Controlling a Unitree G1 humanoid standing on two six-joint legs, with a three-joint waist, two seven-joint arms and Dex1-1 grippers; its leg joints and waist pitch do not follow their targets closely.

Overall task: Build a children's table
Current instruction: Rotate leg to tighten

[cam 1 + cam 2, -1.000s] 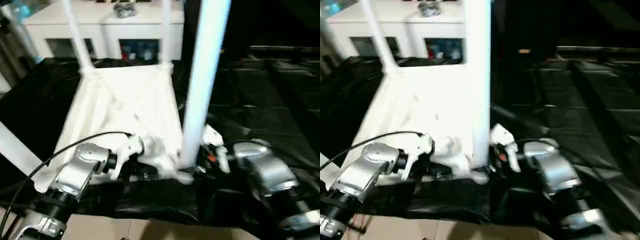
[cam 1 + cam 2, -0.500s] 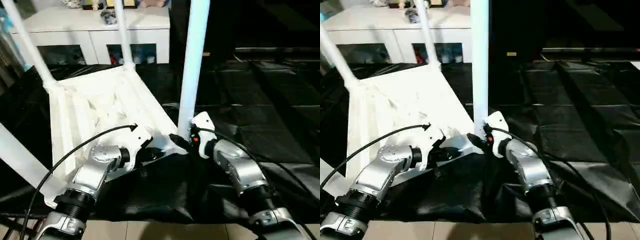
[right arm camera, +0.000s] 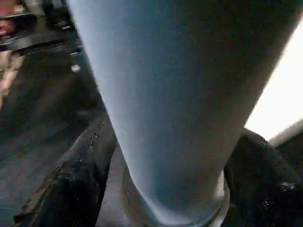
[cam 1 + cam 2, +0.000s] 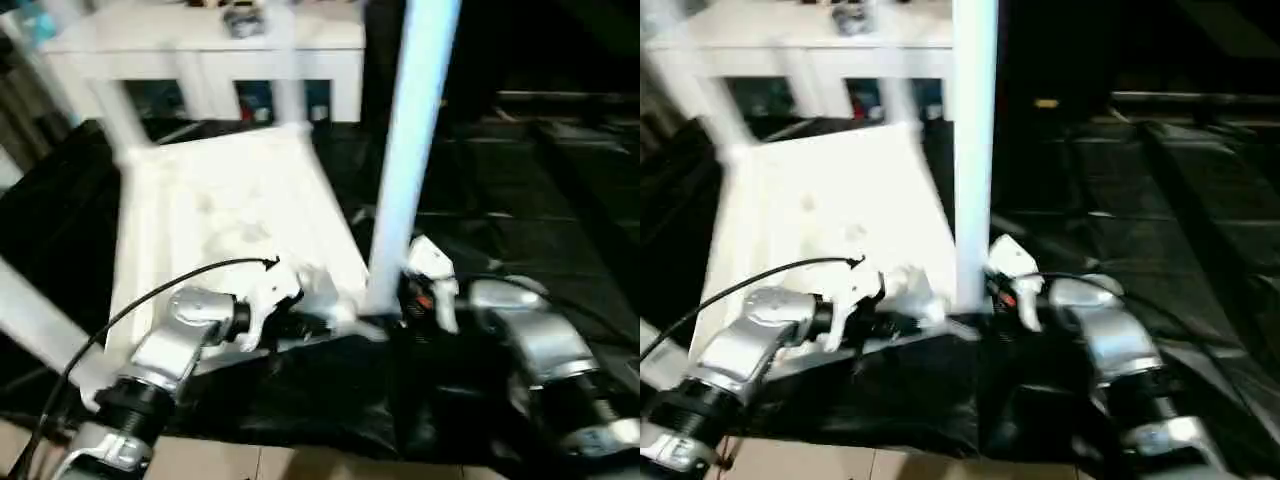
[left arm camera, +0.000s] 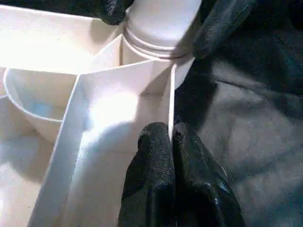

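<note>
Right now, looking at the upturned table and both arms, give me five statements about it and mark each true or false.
1. The left pincer is shut on the tabletop rim. True.
2. The right pincer holds a cabinet door. False: its fingers sit on either side of the near leg, close to its base.
3. The tabletop lies with its ribbed underside up. True.
4. The near leg lies flat on the black sheet. False: it stands upright in the corner socket.
5. The white cabinet stands between the robot and the tabletop. False: it stands beyond the tabletop.
</note>
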